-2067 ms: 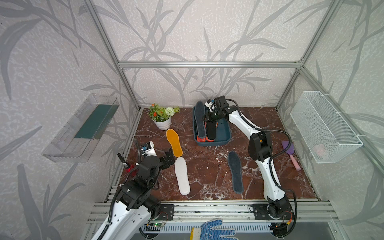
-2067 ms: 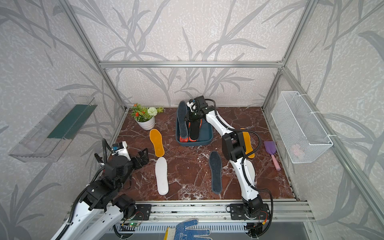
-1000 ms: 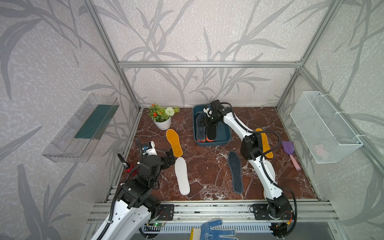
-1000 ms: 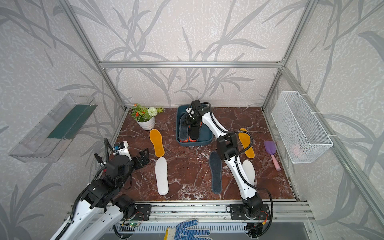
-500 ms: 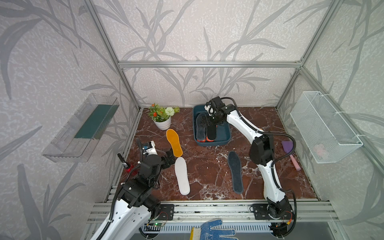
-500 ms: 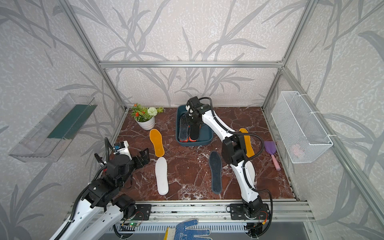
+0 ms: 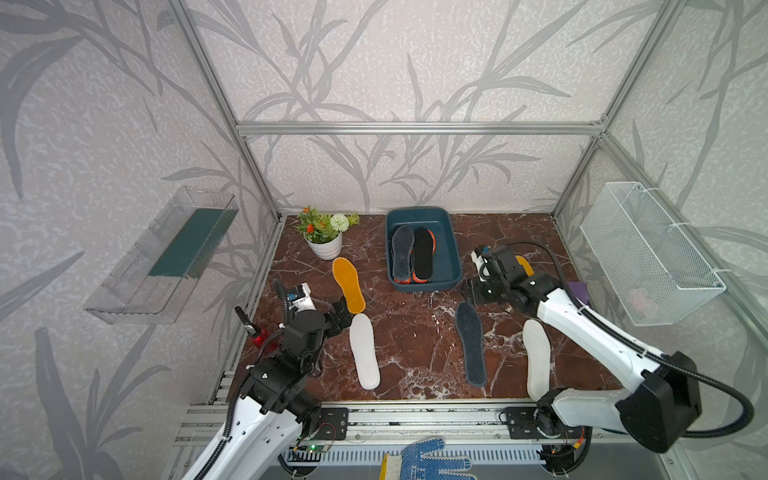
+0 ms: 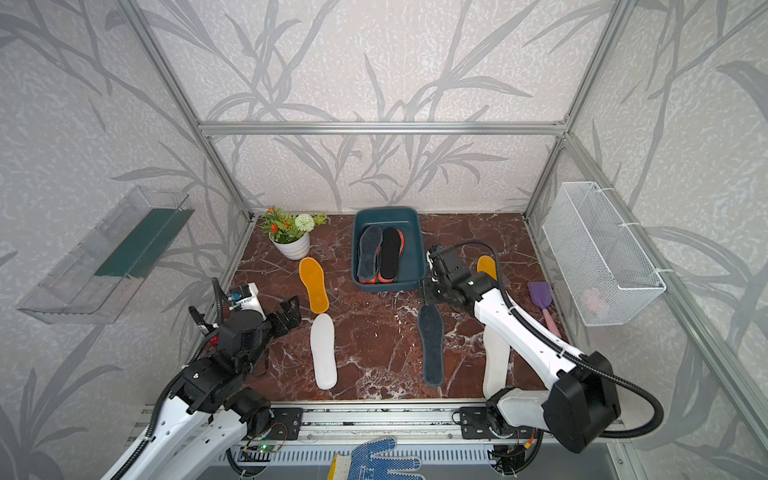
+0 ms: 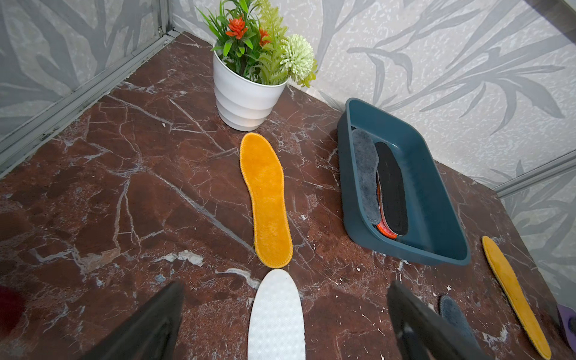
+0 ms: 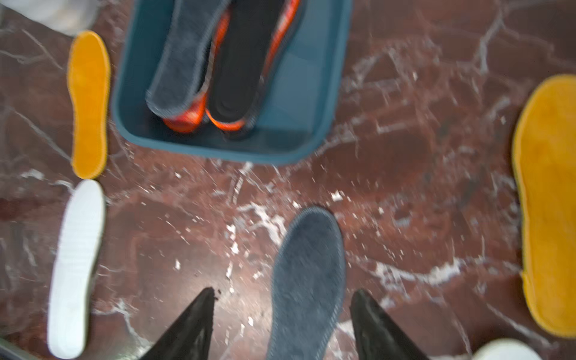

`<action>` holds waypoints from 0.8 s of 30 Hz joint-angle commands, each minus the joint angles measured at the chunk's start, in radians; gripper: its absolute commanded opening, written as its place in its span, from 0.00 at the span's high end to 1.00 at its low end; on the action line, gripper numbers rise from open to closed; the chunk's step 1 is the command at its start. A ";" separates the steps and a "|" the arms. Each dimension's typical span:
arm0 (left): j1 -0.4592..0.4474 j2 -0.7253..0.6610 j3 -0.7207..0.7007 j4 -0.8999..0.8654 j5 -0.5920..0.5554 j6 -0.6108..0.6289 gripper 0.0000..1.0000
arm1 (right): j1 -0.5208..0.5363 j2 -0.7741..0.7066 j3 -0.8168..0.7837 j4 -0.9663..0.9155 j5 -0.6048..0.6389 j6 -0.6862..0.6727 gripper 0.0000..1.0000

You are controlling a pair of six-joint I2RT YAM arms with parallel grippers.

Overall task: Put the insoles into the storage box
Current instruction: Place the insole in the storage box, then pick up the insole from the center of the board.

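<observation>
Grey felt insole [image 7: 402, 254] is now down in the storage box [image 7: 448, 262]. It lies flat on the left side beside the black insole [image 7: 423, 253], w/ red-orange insoles [image 7: 405, 280] peeking out under both at the near end.

A sec ago my R hand [image 7: 470, 293] was still over the box at the far middle of the table [image 7: 415, 332]. It has since let go and pulled back nearer & to the right. Now it hovers well up at the far tip of the second grey insole [image 7: 470, 345], just off the box's near right corner. In the wrist view its fingers [image 10: 374, 324] are apart, nothing clamped, grey toe on the table under the gap. There's no contact; that pic is smeared, so the arm's prob. mid-move.

L hand [image 7: 338, 316] hasn't budged: wide apart, empty, parked near left where the left mustard insole [image 7: 348, 284] meets the left white insole [image 7: 364, 357].

Meaning: one more in. The box holds at least 4 by my count; anything lower in the stack I can't see. Its right half is bare, so there's room. Still out on the table are 5: the second grey, both mustards, both whites. The right mustard insole [image 7: 524, 264] is partly hidden behind my R wrist, and the right white insole [image 7: 537, 357] lies near right. Next pick is prob. the grey, the mate of the one just dropped.
</observation>
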 commanded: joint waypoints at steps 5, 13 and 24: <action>0.004 0.001 -0.036 0.027 -0.012 -0.052 0.01 | -0.015 -0.067 -0.180 -0.038 0.066 0.124 0.47; 0.004 0.007 -0.032 0.039 -0.006 -0.051 0.01 | -0.014 0.135 -0.145 -0.017 0.013 0.137 0.54; 0.004 0.011 -0.032 0.044 0.001 -0.055 0.01 | -0.009 0.229 -0.141 0.048 -0.007 0.159 0.57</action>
